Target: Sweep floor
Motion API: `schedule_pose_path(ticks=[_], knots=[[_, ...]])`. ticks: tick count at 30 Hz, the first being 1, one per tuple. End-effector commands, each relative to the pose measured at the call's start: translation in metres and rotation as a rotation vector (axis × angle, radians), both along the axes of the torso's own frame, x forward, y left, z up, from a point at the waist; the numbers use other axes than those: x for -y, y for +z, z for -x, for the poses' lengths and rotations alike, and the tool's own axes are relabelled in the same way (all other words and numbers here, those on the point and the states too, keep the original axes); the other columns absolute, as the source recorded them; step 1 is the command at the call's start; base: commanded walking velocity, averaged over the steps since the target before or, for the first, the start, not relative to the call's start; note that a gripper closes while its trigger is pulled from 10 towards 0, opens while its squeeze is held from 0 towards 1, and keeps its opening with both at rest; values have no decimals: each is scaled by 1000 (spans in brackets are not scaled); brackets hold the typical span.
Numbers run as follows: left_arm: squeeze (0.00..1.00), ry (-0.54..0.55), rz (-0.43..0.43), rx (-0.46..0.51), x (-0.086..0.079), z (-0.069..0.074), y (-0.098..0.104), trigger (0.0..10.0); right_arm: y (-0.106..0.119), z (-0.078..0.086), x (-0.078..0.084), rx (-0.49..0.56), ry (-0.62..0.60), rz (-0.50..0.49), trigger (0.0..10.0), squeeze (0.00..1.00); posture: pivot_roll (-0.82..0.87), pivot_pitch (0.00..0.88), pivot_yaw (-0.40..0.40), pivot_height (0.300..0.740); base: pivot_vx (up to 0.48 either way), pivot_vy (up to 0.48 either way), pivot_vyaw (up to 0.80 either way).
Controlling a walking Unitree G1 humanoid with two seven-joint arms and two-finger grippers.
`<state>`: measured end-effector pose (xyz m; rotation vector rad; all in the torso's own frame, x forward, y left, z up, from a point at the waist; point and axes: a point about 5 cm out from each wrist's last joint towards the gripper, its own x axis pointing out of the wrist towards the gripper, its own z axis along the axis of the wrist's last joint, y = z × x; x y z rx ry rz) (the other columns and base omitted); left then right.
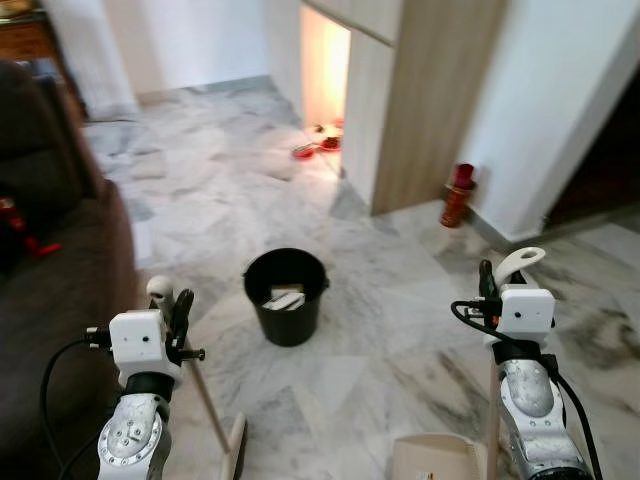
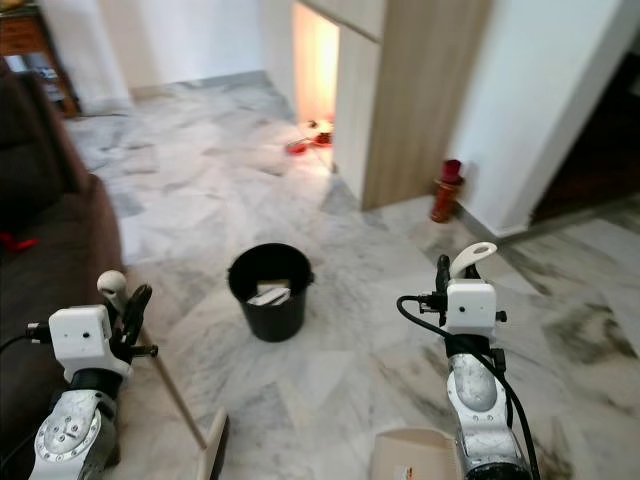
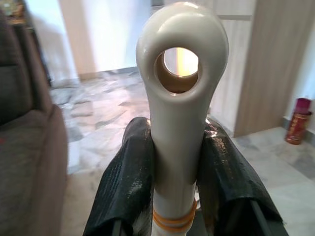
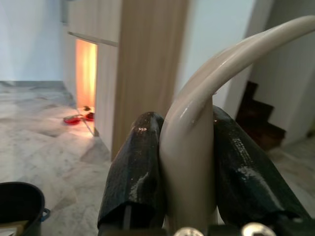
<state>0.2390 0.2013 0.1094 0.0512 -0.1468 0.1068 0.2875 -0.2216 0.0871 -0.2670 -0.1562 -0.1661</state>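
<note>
My left gripper (image 1: 178, 310) is shut on the cream broom handle (image 3: 179, 113), just below its looped top; the broom's stick slants down to its head (image 1: 236, 450) on the floor at bottom centre. On the other side, my right gripper (image 1: 487, 282) is shut on the curved cream dustpan handle (image 4: 197, 147). The beige dustpan (image 1: 435, 458) rests on the marble floor at bottom right, with a small scrap in it. A black bucket (image 1: 286, 295) holding white paper bits stands on the floor between and ahead of the two arms.
A dark brown sofa (image 1: 55, 260) runs along the left. A wooden cabinet (image 1: 420, 100) stands ahead on the right with a red canister (image 1: 459, 195) beside it. Red items (image 1: 318, 145) lie by the lit opening. Open marble floor (image 1: 200, 180) stretches ahead.
</note>
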Motion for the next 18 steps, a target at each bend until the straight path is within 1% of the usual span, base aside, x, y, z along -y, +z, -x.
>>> schedule_pose_path(ticks=[1, 6, 8, 13, 16, 18], knots=[[0, 6, -19, 19, -2, 0, 3, 10000, 7, -6, 0, 28, -6, -19, 10000, 0, 31, 0, 26, 740, 0, 0, -800], [0, 3, -10, -30, -5, -3, -9, 10000, 5, -6, -3, 30, -11, -84, 10000, 0, 14, 0, 35, 740, 0, 0, -800], [0, 18, -3, -51, -10, -5, -15, 10000, 4, -8, -5, 33, -19, -112, 10000, 0, 7, 0, 39, 740, 0, 0, -800], [0, 33, 10, -44, -14, -8, -15, 10000, 4, -9, -3, 41, -48, -147, 10000, 0, 11, 0, 44, 740, 0, 0, -800], [0, 19, 10, -26, -13, -13, -11, 10000, 4, -13, 1, 47, -81, -190, 10000, 0, 17, 0, 48, 740, 0, 0, -800], [0, 16, 12, -20, -14, -17, -10, 10000, 5, -16, 1, 45, -80, -189, 10000, 0, 21, 0, 48, 740, 0, 0, -800]])
